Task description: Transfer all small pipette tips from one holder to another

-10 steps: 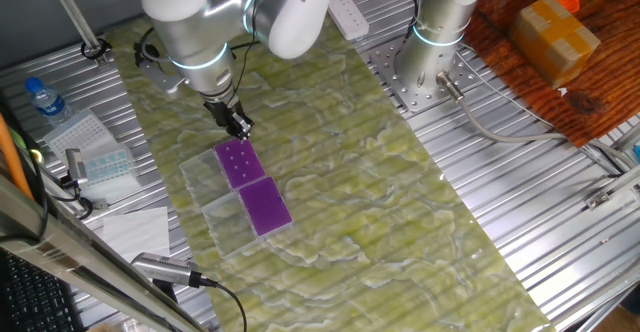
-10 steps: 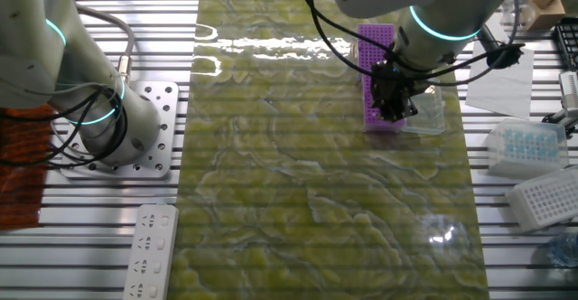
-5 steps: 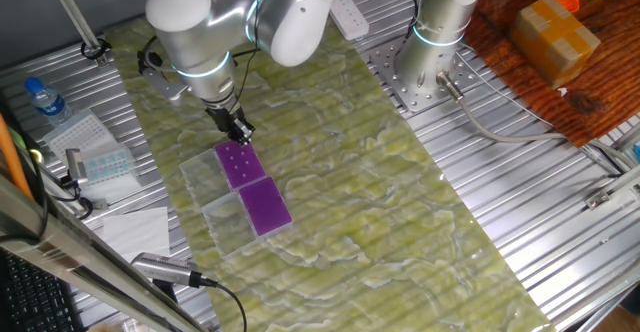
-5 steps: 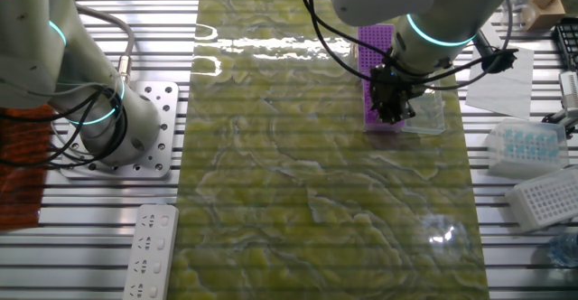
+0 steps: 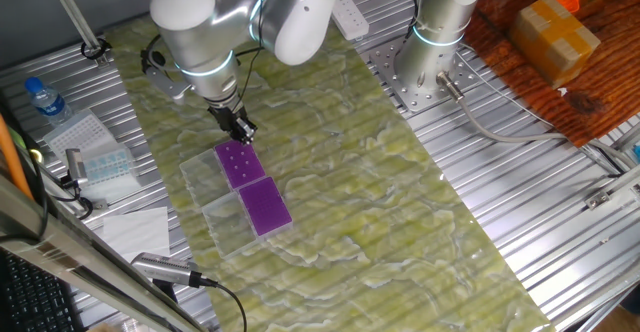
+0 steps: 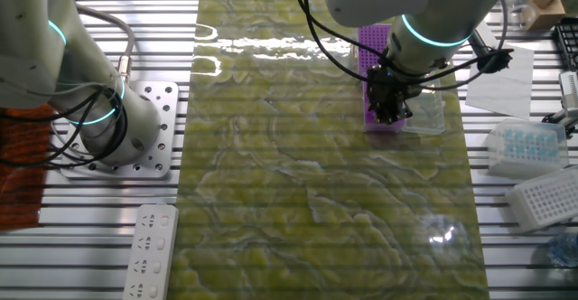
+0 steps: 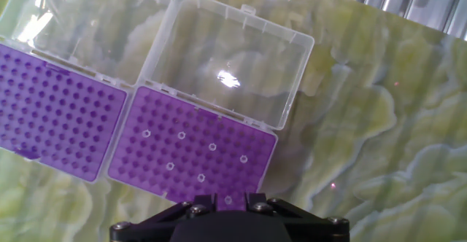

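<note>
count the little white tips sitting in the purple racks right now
7, all in the right-hand purple rack in the hand view: one row of four tips, a row of two below, one by the gripper. More may be hidden under it.

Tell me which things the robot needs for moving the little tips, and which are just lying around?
Needed:
small pipette tips
purple rack with tips
empty purple rack
gripper

Lying around:
water bottle
pale blue tip box
white power strip
orange block
</note>
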Tool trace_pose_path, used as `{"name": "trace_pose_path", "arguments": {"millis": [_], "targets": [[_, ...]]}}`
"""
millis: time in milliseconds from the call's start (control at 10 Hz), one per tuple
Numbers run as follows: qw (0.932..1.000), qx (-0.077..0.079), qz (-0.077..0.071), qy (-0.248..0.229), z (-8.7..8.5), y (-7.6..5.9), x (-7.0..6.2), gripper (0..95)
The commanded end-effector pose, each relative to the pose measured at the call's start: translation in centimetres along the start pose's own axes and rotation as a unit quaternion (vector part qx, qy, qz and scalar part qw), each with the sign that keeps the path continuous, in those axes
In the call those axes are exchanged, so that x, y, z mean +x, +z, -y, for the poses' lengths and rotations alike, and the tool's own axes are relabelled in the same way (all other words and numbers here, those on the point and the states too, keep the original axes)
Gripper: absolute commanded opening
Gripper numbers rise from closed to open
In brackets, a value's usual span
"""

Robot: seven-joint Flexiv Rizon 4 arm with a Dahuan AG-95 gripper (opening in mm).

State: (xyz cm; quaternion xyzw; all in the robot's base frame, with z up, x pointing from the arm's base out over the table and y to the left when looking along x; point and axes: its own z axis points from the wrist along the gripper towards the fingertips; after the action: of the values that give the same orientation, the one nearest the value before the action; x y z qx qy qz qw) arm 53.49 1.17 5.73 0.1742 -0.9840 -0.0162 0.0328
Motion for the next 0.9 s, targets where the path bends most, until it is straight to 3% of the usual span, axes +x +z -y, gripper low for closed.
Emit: {"name": "trace_pose_path", "arguments": {"millis": [100,300,400,900], "targets": [[1.0,0.002,0.002,0.0,0.03,0.22,-0.03,19.0],[1.0,0.002,0.003,0.0,-0.01,0.36,-0.02,19.0],[1.0,0.002,0.003,0.0,-0.01,0.36,-0.02,0.0],[1.0,0.004,0.006,-0.001,-0.04,0.58,-0.02,0.0]]}}
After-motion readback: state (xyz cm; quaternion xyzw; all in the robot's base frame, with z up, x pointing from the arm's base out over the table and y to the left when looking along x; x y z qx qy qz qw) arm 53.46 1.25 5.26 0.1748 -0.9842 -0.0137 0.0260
